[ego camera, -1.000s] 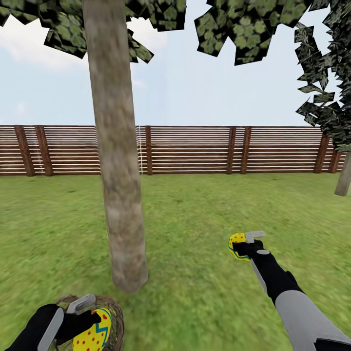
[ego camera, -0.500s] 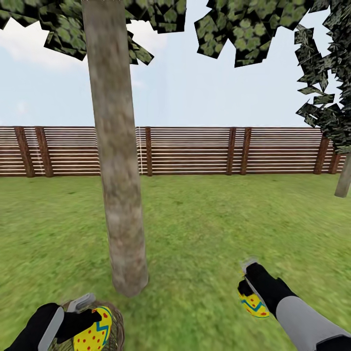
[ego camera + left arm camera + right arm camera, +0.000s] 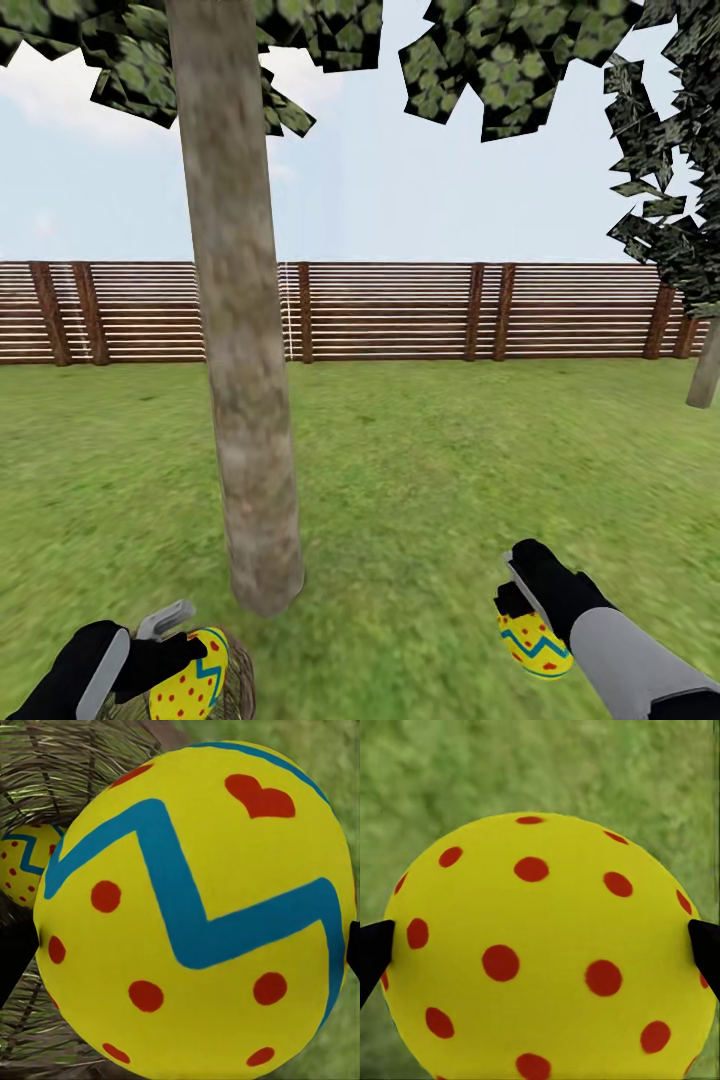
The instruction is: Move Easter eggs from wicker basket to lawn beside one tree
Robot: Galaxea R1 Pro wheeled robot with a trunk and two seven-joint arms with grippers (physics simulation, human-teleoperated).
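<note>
A wide lawn [image 3: 420, 470] runs back to a slatted wooden fence [image 3: 400, 310], and a thick pale tree [image 3: 240, 350] stands just ahead, left of middle. At its foot, low on the left, sits the wicker basket [image 3: 235, 685]. The left gripper [image 3: 185, 650] clasps one egg [image 3: 190, 685] right over the basket rim; the left wrist view shows another egg [image 3: 26, 862] lying down inside the weave. The right gripper [image 3: 520, 625] grips a third egg [image 3: 535, 645], pointing down at bare grass to the right of the trunk. I'd say the right arm is the one ready to set down: grass lies straight below its egg, near the tree.
</note>
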